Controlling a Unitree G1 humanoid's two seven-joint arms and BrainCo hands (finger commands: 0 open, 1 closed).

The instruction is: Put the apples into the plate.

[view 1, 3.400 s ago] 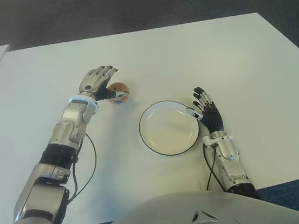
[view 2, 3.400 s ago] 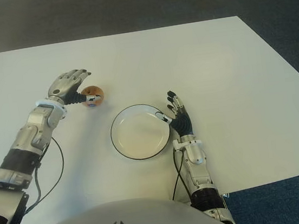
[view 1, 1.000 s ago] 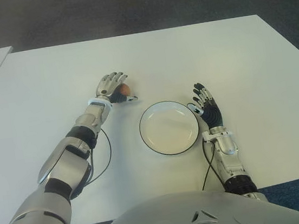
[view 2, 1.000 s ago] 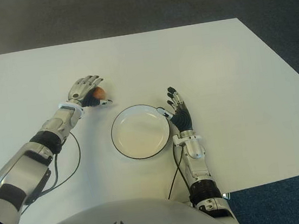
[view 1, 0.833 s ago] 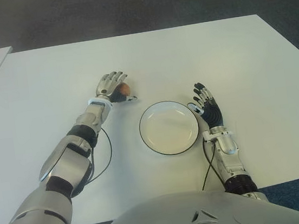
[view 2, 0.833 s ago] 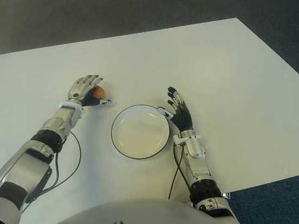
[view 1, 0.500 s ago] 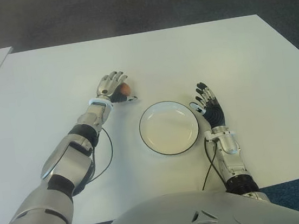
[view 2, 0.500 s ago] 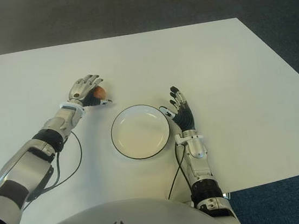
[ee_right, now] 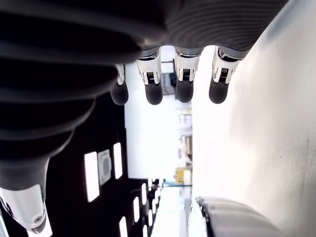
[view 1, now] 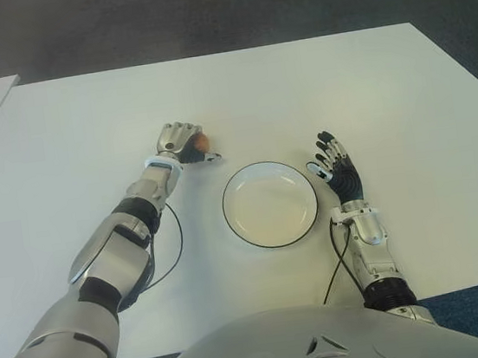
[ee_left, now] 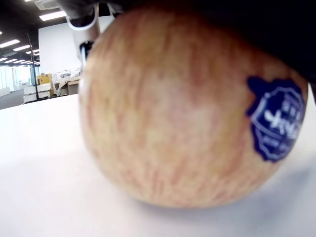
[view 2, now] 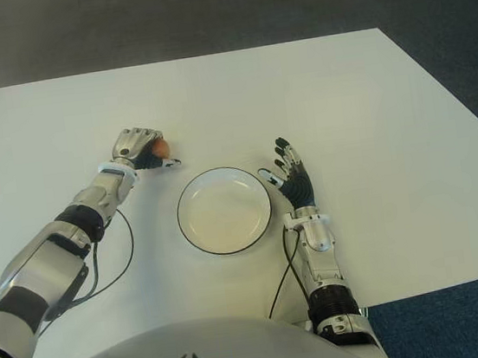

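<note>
L hand (view 1: 178,140): I see it curled over the apple (view 1: 200,141), fingers wrapped on it, at approx 10 o'clock from the plate.
Apple: sits on the counter (view 1: 297,84) under my L hand, blue sticker (ee_left: 274,123) showing in the L wrist view; not in the plate.
Plate (view 1: 270,204): white w/ dark rim, nothing in it, mid-counter between both hands.
R hand (view 1: 337,167): fingers straight and spread, holds nothing, just beside the plate's rim at 3 o'clock.
Cable (view 1: 167,249): dark loop by my L forearm.
</note>
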